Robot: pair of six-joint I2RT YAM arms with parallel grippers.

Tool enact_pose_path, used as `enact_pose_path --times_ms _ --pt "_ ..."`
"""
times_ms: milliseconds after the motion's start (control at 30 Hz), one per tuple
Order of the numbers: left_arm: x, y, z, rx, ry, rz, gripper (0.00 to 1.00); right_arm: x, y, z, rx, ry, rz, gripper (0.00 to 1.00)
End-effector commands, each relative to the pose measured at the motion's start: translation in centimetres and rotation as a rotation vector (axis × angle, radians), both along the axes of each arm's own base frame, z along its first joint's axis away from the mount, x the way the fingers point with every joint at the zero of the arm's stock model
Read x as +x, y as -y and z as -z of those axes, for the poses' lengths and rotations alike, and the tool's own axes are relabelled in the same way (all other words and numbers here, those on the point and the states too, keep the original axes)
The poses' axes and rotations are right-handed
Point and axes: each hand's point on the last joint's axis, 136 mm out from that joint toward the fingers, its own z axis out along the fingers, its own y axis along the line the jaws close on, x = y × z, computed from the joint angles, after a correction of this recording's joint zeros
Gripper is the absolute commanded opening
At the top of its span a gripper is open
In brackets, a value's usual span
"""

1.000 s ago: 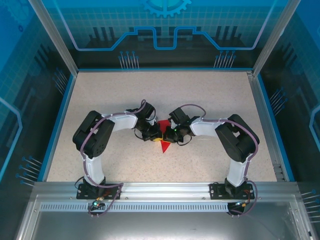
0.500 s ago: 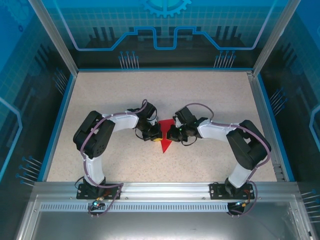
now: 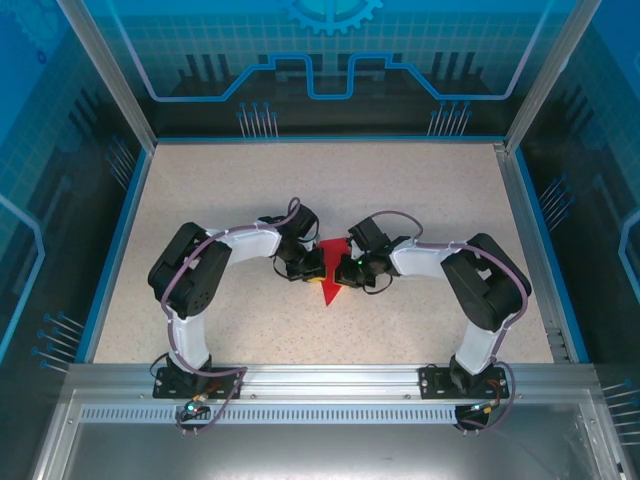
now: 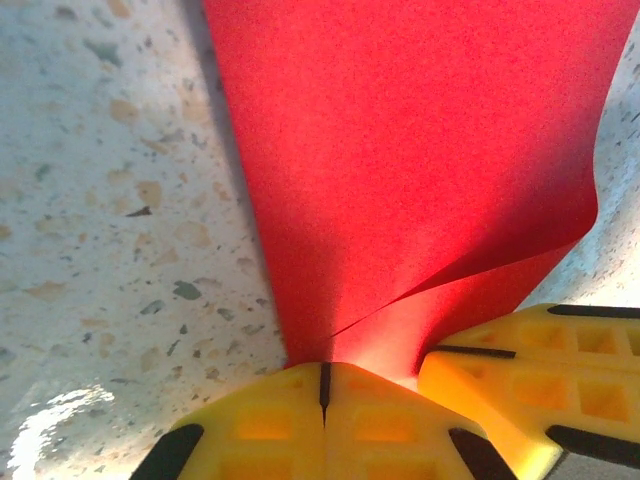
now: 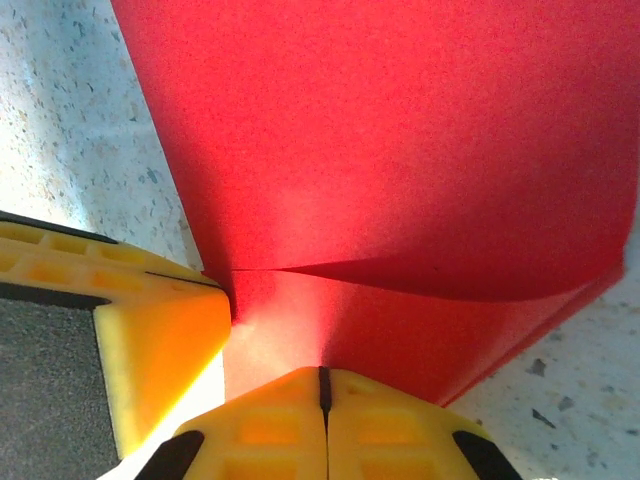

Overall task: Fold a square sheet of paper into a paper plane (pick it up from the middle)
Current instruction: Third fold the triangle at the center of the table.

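Note:
The red square sheet of paper [image 3: 333,272] lies mid-table, folded into a wedge that points toward the near edge. In the left wrist view one layer of the sheet [image 4: 400,150] lifts off along a crease that starts at my left gripper [image 4: 322,385], which is shut on the paper there. My right gripper [image 5: 322,390] is shut, its tips resting at the lower red layer [image 5: 470,340]; I see no paper between its jaws. From above, the left gripper [image 3: 313,267] and the right gripper [image 3: 344,270] flank the sheet, nearly touching each other.
The speckled tabletop [image 3: 400,190] spreads around the paper, bounded by a blue rim [image 3: 118,240] and glass walls. An aluminium rail [image 3: 320,378] carries both arm bases at the near edge.
The right arm pulled back to the right, then came in again toward the paper. The left arm and the sheet have barely moved.

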Motion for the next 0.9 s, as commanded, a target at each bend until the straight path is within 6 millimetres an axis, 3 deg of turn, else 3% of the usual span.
enact_pose_path --times_ms 0,233,400,533,600,867 --pt "-2.0 -3.5 4.0 0.212 -0.073 -0.001 0.00 -1.0 2.5 2.4 -0.072 -0.055 0.034 0.05" --pt "-2.7 -5.3 5.3 0.326 -0.085 -0.017 0.00 -1.6 4.7 3.4 -0.074 -0.070 0.101 0.05" --pt "-3.0 -6.0 5.5 0.364 -0.085 -0.007 0.00 -0.1 5.4 1.0 -0.044 0.014 0.128 0.04" --pt "-2.9 -5.4 5.3 0.349 -0.079 0.011 0.00 1.0 4.0 -3.3 -0.083 0.184 0.057 0.04" --pt "-2.9 -5.0 5.2 0.345 -0.076 0.019 0.00 1.4 3.1 -4.3 -0.062 0.215 0.037 0.05" --pt "-3.0 -4.7 5.2 0.347 -0.079 0.029 0.00 2.4 0.4 -2.3 -0.023 0.158 -0.003 0.05"
